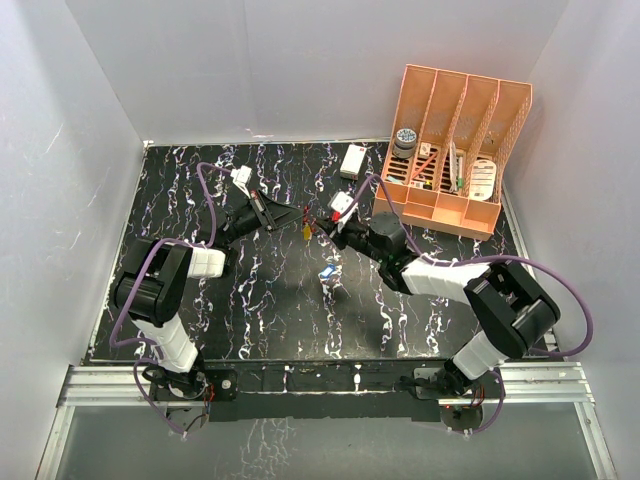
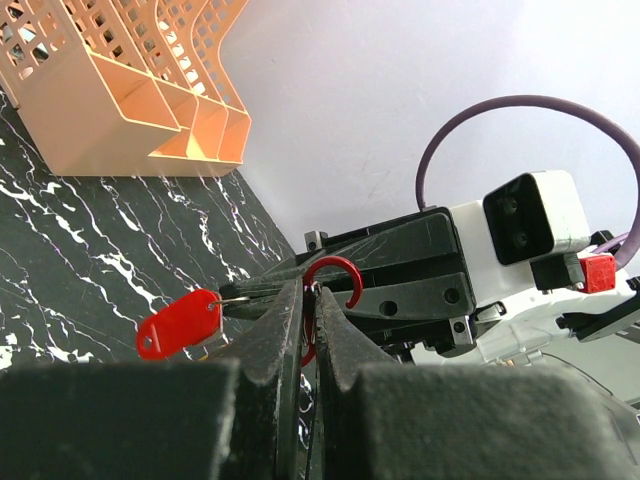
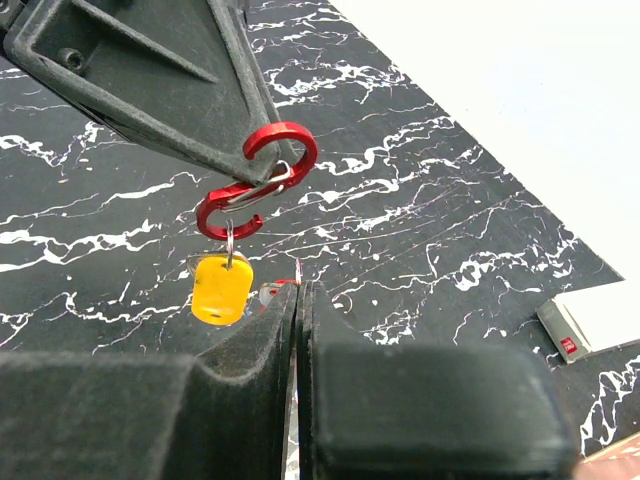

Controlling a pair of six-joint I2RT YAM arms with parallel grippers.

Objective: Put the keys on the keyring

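Note:
My left gripper (image 2: 308, 290) is shut on the keyring (image 2: 335, 260), a red S-shaped clip (image 3: 285, 128) held above the table. A yellow-headed key (image 3: 222, 290) hangs from the clip's lower loop. My right gripper (image 3: 300, 285) faces the left one tip to tip and is shut on the red-headed key (image 2: 180, 322), pinching its thin metal ring. That red head sticks out to the side, just below the clip. In the top view both grippers meet near the table's middle (image 1: 312, 220). Another key, with blue and white showing on it (image 1: 328, 272), lies on the table in front of them.
An orange slotted organiser (image 1: 455, 140) with small items stands at the back right. A white rectangular box (image 1: 352, 160) lies near the back edge. The black marbled tabletop (image 1: 260, 310) is bounded by white walls on three sides.

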